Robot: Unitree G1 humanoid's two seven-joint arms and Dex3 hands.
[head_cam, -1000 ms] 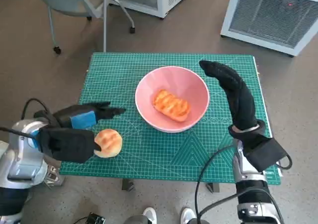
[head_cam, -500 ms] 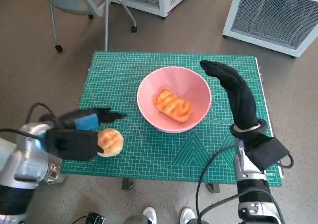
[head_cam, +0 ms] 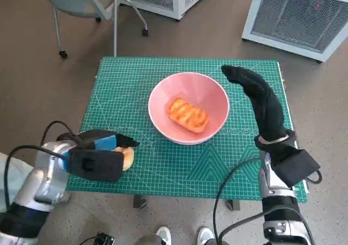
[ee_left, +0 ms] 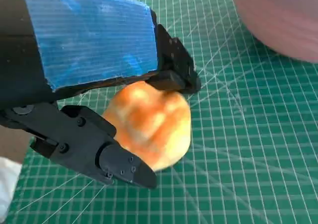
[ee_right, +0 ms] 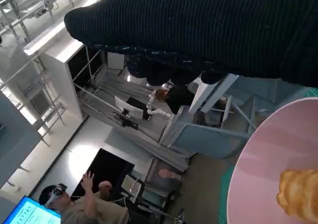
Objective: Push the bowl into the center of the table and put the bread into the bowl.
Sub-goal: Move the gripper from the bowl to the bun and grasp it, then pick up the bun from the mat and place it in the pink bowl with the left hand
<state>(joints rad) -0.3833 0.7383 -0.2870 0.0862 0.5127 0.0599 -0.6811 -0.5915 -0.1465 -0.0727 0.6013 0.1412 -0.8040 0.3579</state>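
Observation:
The pink bowl [head_cam: 187,108] sits near the middle of the green mat [head_cam: 136,76], with an oblong glazed bread [head_cam: 187,114] lying inside it. A round bread roll [head_cam: 128,157] rests on the mat near the front left edge. My left hand [head_cam: 98,159] lies over the roll and grips it; in the left wrist view the roll [ee_left: 151,124] sits between an upper finger [ee_left: 174,79] and a lower one [ee_left: 107,157]. My right hand [head_cam: 255,95] is raised well above the table, to the right of the bowl, holding nothing. The right wrist view shows the glove [ee_right: 198,30], the bowl [ee_right: 278,169] and the bread [ee_right: 300,194].
A chair [head_cam: 81,0] stands beyond the table's far left corner, and white slatted units [head_cam: 304,17] stand behind it. Shoe tips [head_cam: 185,235] show below the front edge. A person [ee_right: 84,204] sits far off in the right wrist view.
My left hand has slid to the right over the round roll, which was exposed beside it before and is now mostly covered. The right hand and the bowl have stayed put.

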